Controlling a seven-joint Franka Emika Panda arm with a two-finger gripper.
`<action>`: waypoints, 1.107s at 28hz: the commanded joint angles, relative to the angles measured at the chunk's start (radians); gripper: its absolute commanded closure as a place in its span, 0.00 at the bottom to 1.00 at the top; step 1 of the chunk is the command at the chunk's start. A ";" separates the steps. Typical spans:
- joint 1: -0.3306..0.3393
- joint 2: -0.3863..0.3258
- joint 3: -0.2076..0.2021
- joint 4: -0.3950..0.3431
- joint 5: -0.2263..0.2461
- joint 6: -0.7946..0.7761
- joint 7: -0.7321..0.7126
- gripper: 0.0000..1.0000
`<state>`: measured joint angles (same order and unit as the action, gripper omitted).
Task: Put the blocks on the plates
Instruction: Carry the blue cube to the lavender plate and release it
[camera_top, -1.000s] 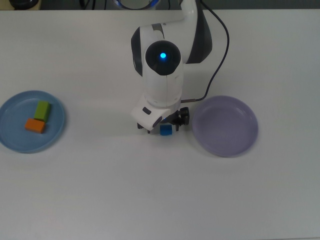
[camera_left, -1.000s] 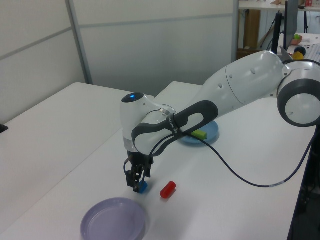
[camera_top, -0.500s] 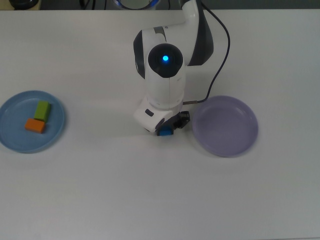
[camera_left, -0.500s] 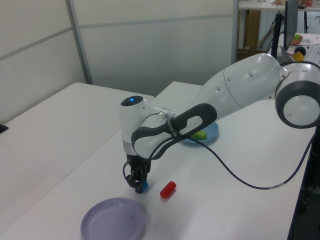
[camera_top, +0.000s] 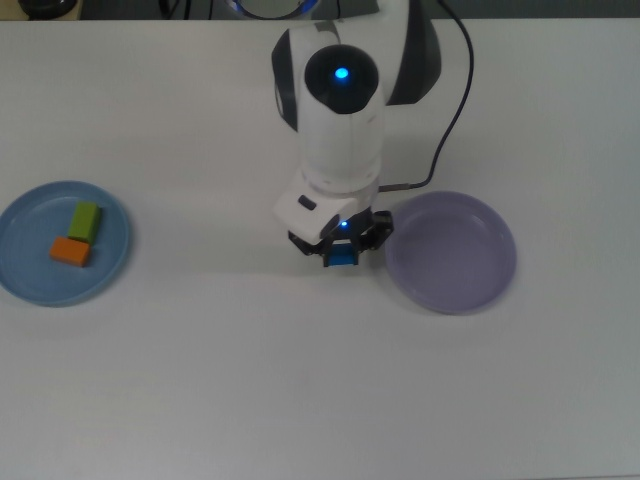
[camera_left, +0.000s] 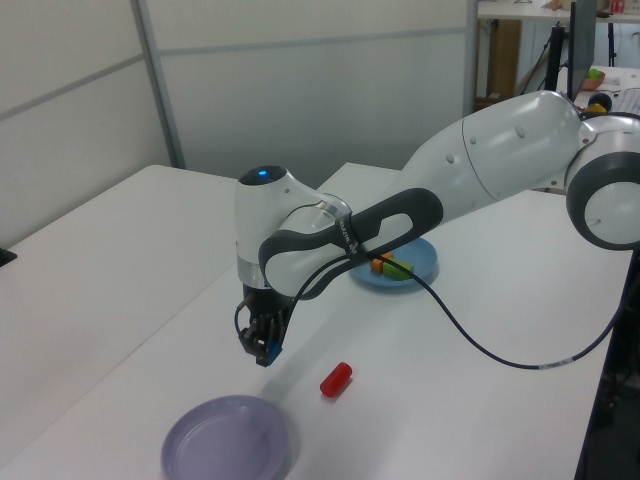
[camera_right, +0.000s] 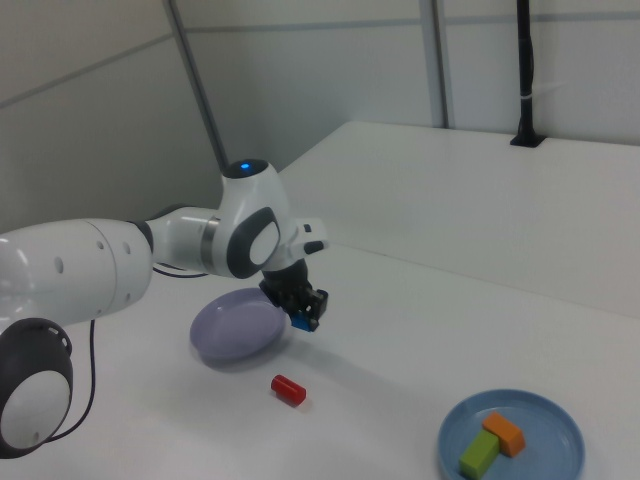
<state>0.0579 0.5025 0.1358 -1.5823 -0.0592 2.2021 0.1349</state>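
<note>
My gripper is shut on the small blue cube and holds it lifted off the table. The lavender plate sits just to the top view's right of the cube, nothing on it. The light blue plate carries the green block and the orange block. The red block lies on the table; the arm hides it in the top view.
The white arm reaches over the table's middle, with a black cable trailing from it. A black post stands at the far table edge in the right view.
The gripper closed on the blue cube and raised it off the table. The arm's head shifted slightly toward the top view's right and top edge.
</note>
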 joint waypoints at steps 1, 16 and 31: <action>0.072 -0.022 -0.005 -0.019 0.004 -0.010 0.072 1.00; 0.198 -0.004 -0.005 -0.018 -0.068 -0.001 0.164 0.00; 0.226 -0.010 -0.012 -0.019 -0.077 -0.004 0.238 0.00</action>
<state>0.2692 0.5115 0.1394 -1.5867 -0.1111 2.2021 0.3346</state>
